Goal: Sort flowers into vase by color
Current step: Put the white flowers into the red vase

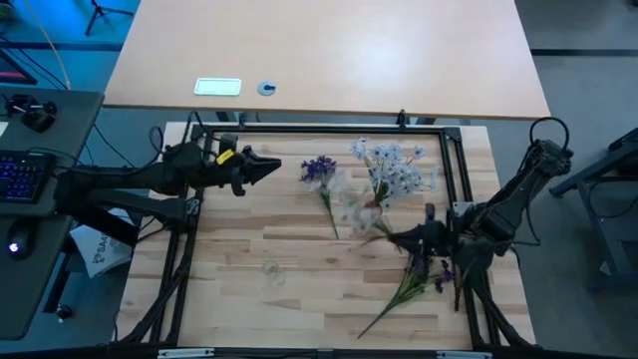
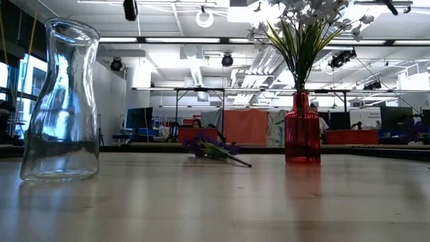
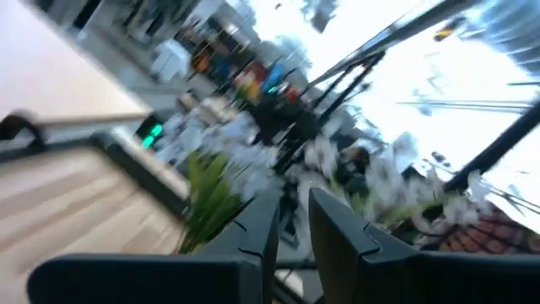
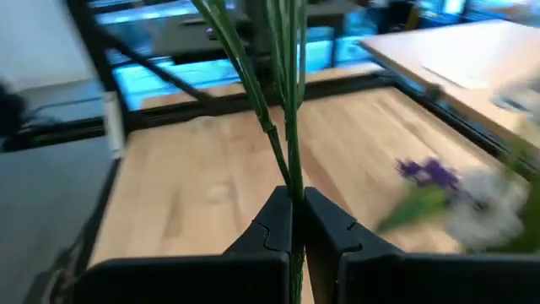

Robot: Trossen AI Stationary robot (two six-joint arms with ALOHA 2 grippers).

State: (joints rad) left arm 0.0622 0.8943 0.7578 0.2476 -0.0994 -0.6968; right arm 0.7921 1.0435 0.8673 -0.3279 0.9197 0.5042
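A red vase [image 2: 302, 134] holds pale white-bluish flowers [image 1: 394, 165] at the table's far right. One purple sprig [image 1: 319, 172] lies flat on the table left of the red vase; it also shows in the low view [image 2: 211, 149]. A clear glass vase [image 2: 60, 101] stands empty toward the near left. My right gripper [image 1: 391, 236] is shut on thin green stems near the red vase. A second purple sprig [image 1: 431, 269] shows under the right arm. My left gripper [image 1: 271, 167] is at the far left, its fingers a narrow gap apart and empty. My right gripper pinches thin green stems [image 4: 291, 181] between its two fingers, which reach in level from the table's right. The stems run on ahead of the fingertips and back between the fingers. Which sprig they belong to, and whether it is lifted clear, I cannot tell.
A black frame rail [image 1: 319, 128] runs around the wooden table top. A second, lighter table [image 1: 329, 50] lies beyond the far edge with a white object [image 1: 217, 87] on it. Bare wood lies between the clear vase and the lying purple sprig.
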